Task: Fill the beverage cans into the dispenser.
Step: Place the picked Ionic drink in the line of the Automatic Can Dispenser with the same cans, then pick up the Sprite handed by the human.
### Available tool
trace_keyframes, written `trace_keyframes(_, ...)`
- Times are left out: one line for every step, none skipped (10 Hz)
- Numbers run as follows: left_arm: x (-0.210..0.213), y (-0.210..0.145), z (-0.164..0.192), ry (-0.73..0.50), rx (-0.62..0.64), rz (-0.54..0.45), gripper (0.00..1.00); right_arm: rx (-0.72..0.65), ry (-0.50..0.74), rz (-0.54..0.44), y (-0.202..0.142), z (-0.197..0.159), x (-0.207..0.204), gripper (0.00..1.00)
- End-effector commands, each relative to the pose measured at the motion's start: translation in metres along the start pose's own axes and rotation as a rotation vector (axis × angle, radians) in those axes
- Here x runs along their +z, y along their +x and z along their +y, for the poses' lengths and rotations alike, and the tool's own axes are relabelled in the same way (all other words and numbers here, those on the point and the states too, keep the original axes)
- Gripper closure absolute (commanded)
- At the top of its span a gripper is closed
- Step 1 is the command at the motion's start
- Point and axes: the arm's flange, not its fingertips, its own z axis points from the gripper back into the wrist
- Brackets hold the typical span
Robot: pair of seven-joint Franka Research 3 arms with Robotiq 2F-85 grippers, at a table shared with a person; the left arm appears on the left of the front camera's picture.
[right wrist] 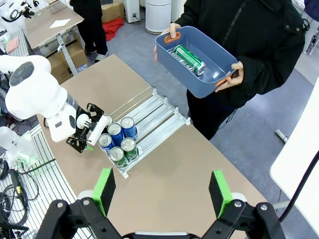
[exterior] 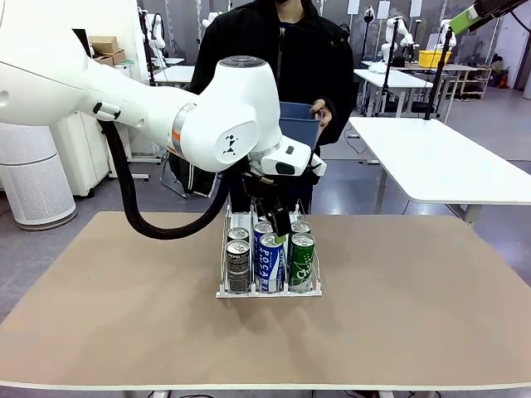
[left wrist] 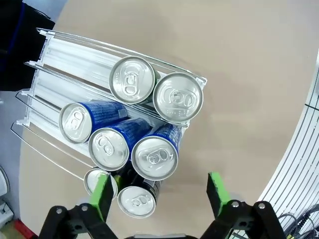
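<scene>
At table centre: dispenser, standing on the brown table, its three lanes running from the robot's side toward the person.
Left lane: two dark cans, upright, crowded at the near end.
Middle lane: three blue-and-white cans, upright, one behind another.
Right lane: two green cans, upright, at the near end.
Left gripper: jaws spread wide, nothing between the green pads; it hangs just above the can tops at the dispenser's near end.
Right gripper: jaws spread wide, nothing held; it sits high over the table, well apart from the dispenser.
Blue bin: held in both of the person's hands beyond the table's far edge.
Spare green can: lying on its side inside the bin.
</scene>
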Motion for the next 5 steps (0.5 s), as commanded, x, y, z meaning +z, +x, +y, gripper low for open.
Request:
trace_keyframes(0.0003,0.0006,0.0005,0.0,-0.003,-0.001,0.0,-0.003,-0.006,-0.005,-0.0013,-0.0002,-0.0011,0.0)
trace_keyframes(0.0003,0.0006,0.0005,0.0,-0.003,-0.001,0.0,-0.003,-0.006,-0.005,-0.0013,-0.0002,-0.0011,0.0)
trace_keyframes(0.0003,0.0006,0.0005,0.0,-0.003,-0.001,0.0,-0.003,-0.006,-0.005,-0.0013,-0.0002,-0.0011,0.0)
trace_keyframes(0.0003,0.0006,0.0005,0.0,-0.003,-0.001,0.0,-0.003,-0.006,-0.005,-0.0013,-0.0002,-0.0011,0.0)
trace_keyframes(0.0003,0.0006,0.0005,0.0,-0.003,-0.001,0.0,-0.003,-0.006,-0.005,-0.0013,-0.0002,-0.0011,0.0)
